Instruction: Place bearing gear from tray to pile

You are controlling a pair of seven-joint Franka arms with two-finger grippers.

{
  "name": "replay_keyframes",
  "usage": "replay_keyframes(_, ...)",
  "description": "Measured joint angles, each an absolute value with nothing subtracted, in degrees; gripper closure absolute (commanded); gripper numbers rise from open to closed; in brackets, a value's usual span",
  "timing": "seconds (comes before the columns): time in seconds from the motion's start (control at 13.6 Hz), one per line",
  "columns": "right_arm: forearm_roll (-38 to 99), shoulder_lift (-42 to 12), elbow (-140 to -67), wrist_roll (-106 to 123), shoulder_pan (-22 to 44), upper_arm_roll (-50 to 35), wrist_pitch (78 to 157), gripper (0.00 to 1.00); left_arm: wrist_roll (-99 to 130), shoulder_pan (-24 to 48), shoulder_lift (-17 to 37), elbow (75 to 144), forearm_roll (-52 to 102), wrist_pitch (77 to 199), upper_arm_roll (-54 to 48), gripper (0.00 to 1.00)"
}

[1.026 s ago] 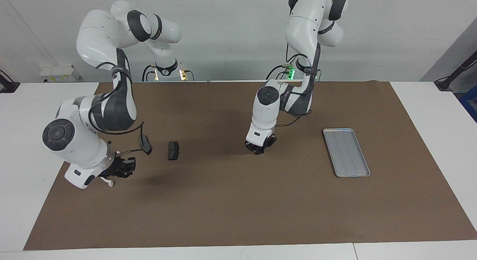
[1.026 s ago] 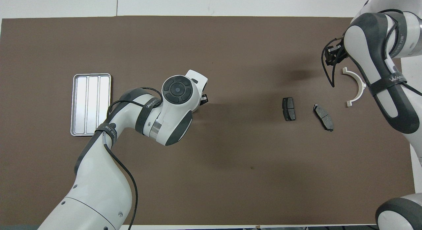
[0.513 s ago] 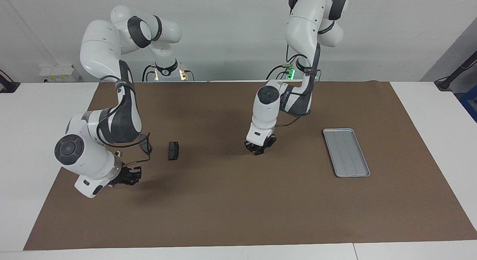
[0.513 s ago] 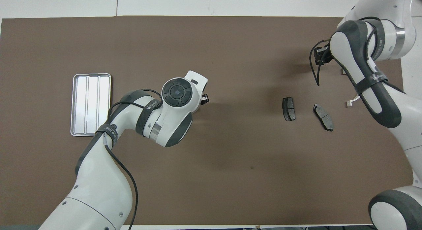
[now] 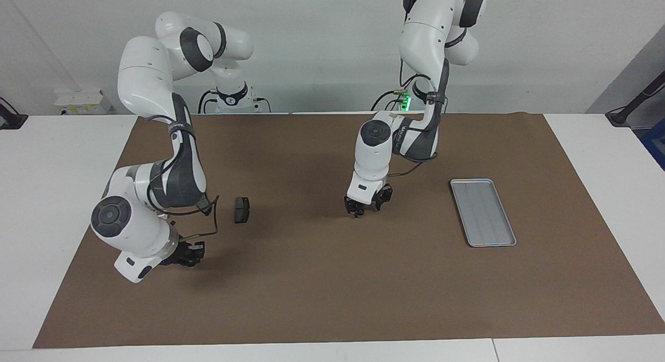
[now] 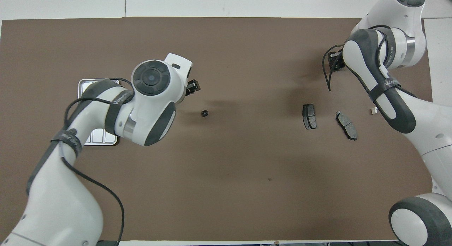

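The bearing gear (image 6: 204,113), small, dark and round, lies on the brown mat between the tray and the pile, apart from both. My left gripper (image 5: 367,208) is open and empty just above it; it also shows in the overhead view (image 6: 192,87). The silver tray (image 5: 483,211) is bare, and the left arm partly covers it in the overhead view (image 6: 84,85). The pile has two dark brake pads (image 6: 309,116) (image 6: 346,125). Only a tip of its white bracket (image 6: 373,111) shows under the right arm. My right gripper (image 5: 188,258) hangs low over the mat beside the pile.
The brown mat (image 5: 332,299) covers most of the white table. One brake pad (image 5: 241,210) shows in the facing view; the right arm hides the other one there.
My left gripper has opened and lifted a little, and the gear now lies on the mat. My right arm has swung over the white bracket and covers most of it.
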State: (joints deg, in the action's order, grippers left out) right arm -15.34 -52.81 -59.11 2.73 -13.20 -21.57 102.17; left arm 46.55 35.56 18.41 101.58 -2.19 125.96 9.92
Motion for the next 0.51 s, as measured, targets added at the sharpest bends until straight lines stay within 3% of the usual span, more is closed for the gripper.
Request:
replay_keyframes(0.29, -15.3, -53.4, -59.3, 2.6, -13.2, -21.6, 102.3, 0.94, 33.8, 25.5, 8.4, 101.6, -2.5, 117.0, 10.4, 0.00)
replay_keyframes(0.44, -15.3, -53.4, -59.3, 2.3, -13.2, -21.6, 102.3, 0.72, 27.4, 21.9, 5.5, 101.6, -2.5, 113.4, 10.4, 0.00)
replay_keyframes(0.51, -15.3, -53.4, -59.3, 1.5, -13.2, -21.6, 102.3, 0.47, 24.5, 20.3, 4.3, 101.6, -2.5, 111.8, 10.4, 0.00)
